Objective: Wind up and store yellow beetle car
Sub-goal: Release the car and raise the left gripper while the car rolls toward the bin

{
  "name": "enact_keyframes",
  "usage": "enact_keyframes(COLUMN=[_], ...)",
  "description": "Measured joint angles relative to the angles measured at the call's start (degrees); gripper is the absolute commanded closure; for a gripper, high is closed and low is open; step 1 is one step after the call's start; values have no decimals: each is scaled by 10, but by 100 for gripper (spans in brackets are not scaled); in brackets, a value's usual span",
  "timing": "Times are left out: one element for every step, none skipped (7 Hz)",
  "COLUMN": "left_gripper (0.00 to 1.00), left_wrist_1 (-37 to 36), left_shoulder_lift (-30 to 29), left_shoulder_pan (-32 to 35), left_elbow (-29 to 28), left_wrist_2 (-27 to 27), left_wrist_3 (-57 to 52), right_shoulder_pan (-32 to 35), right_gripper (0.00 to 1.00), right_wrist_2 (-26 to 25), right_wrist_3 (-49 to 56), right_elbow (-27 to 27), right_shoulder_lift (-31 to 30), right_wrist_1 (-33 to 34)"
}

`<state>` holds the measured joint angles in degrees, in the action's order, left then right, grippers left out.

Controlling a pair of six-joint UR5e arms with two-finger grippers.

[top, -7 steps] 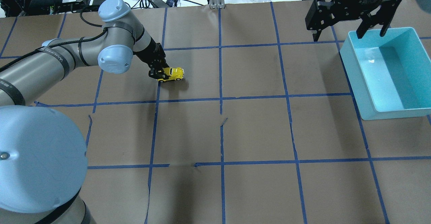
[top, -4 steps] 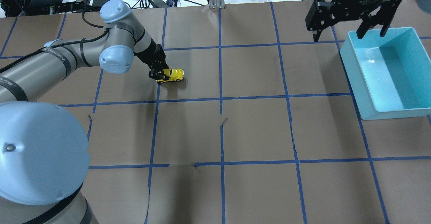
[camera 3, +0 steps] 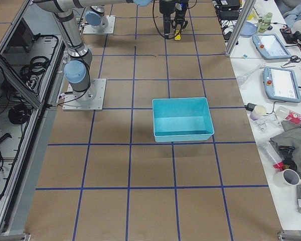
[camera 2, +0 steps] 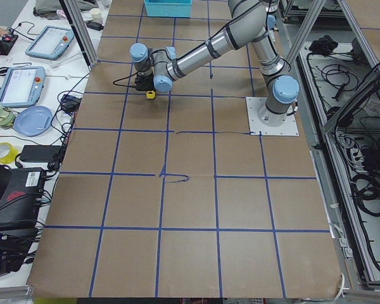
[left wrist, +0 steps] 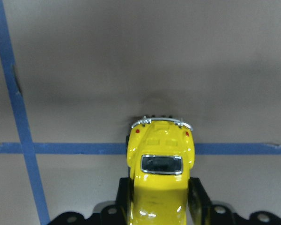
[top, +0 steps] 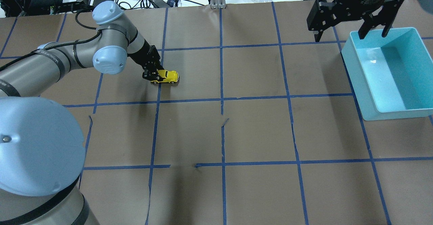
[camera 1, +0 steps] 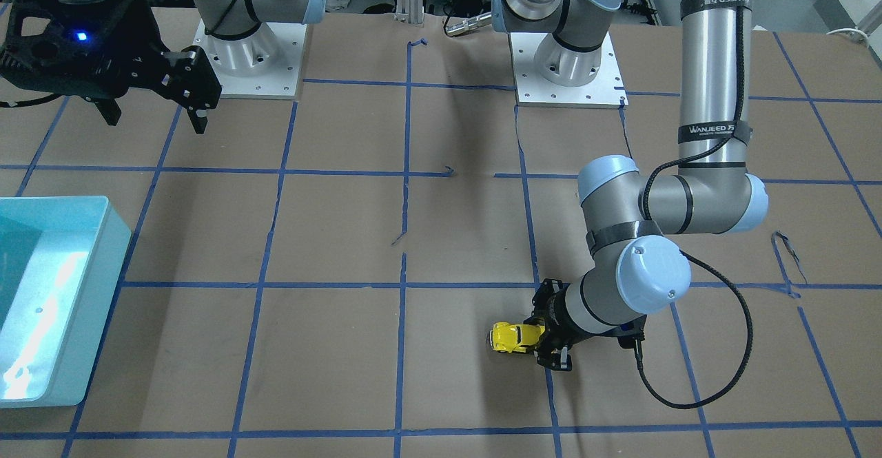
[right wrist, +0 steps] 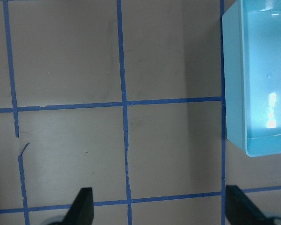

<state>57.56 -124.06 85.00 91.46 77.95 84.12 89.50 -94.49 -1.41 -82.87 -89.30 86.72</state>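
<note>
Here, the left gripper is clamped on one end of the small glossy yellow beetle toy car, a black finger pressed against each side of its body. The car is held level and low over the brown paper-covered table marked with a grid of blue tape; its free end, with a silvery bumper and dark window, points away from the wrist. It lies in the far left part of the table as seen from over the robot's shoulders, just beside a blue tape line. The right gripper hangs above the table with its fingers spread wide and nothing between them, near the far corner of the shallow light-blue plastic bin. The bin stands well apart from the car.
</note>
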Motion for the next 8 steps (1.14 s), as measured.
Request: enact_keyframes(left_gripper=[100,100,100,100,100,100,100,100], left_wrist_1=[0,0,0,1,5,11,15,19], left_shoulder_lift=[0,0,0,0,1,1,1,1], left_shoulder_pan=[-11,-23,-37,-50,-67,-87,-103,-115], left_elbow=[1,1,2,2,3,4,4,4], left_wrist_2=[0,0,-1,0,1,2,2,1], left_wrist_3=[-11,-22,-35,-51,-75,-103,-129,-147], right_shoulder_pan=[0,0,1,1,1,1,1,1], right_gripper=[0,0,0,0,0,0,0,0], right_wrist_2=[1,2,2,3,4,5,5,5], right_wrist_3=[0,0,0,0,0,-1,-1,0], right_elbow=[0,1,1,1,1,1,1,1], right_shoulder_lift=[0,0,0,0,0,0,0,0], right_wrist_1=[0,0,0,0,0,0,0,0])
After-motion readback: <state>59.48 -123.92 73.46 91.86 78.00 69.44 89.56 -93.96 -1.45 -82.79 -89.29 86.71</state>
